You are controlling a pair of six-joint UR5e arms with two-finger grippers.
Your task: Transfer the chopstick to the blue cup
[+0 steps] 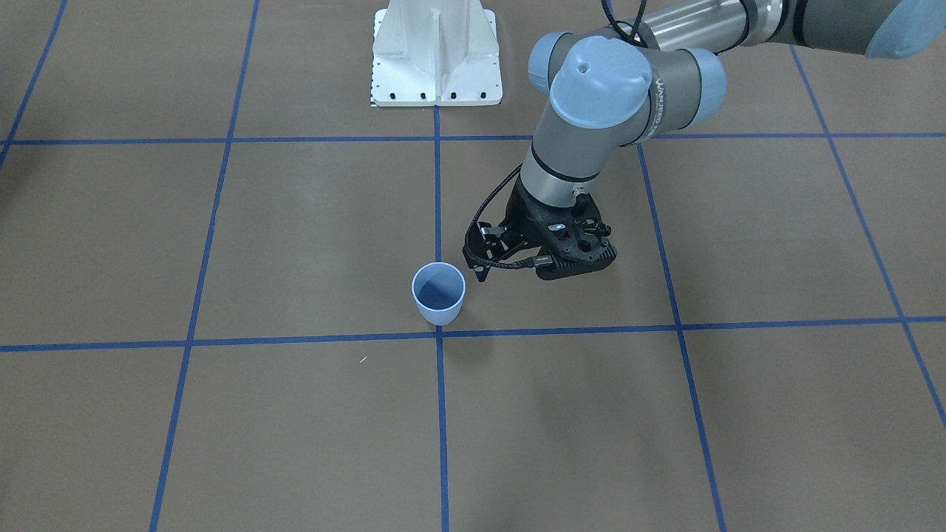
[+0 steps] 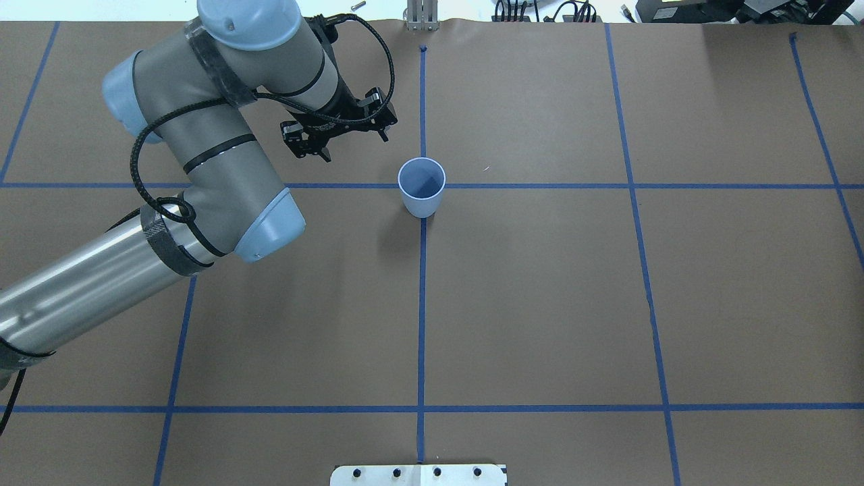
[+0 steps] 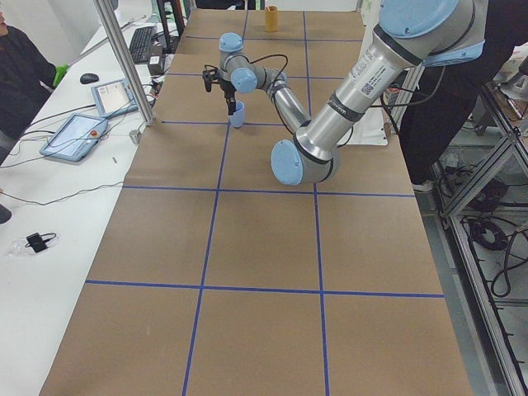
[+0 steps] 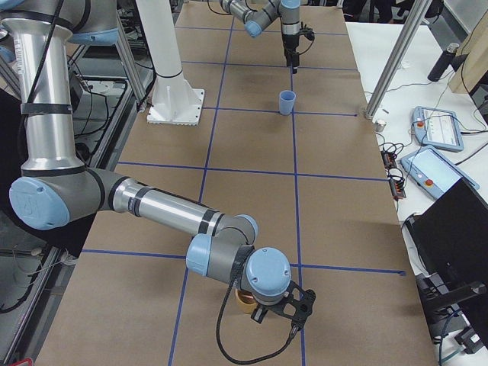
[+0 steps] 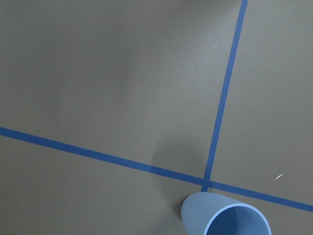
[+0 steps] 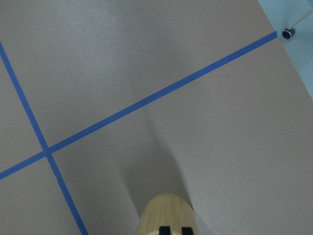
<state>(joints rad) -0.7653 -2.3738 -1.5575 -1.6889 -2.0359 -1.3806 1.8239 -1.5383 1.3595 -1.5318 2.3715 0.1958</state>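
Observation:
The blue cup (image 1: 439, 294) (image 2: 422, 185) stands upright and empty on a crossing of blue tape lines; the left wrist view catches it at the bottom edge (image 5: 227, 218). My left gripper (image 1: 479, 257) (image 2: 351, 143) hangs open, pointing down, just beside the cup on my left, holding nothing. My right gripper (image 6: 176, 230) is at the far right end of the table, over a wooden cup (image 6: 166, 215) (image 4: 244, 300). Its two black fingertips (image 6: 165, 230) sit close together with a thin gap, and I see nothing between them. The chopstick is out of view.
The white base plate (image 1: 436, 59) is bolted at my edge of the table. A metal post (image 3: 124, 58) and a side bench with tablets (image 3: 78, 132) run along the operators' side, where a person (image 3: 21, 66) sits. Brown paper with blue tape lines (image 2: 422, 304) covers the table.

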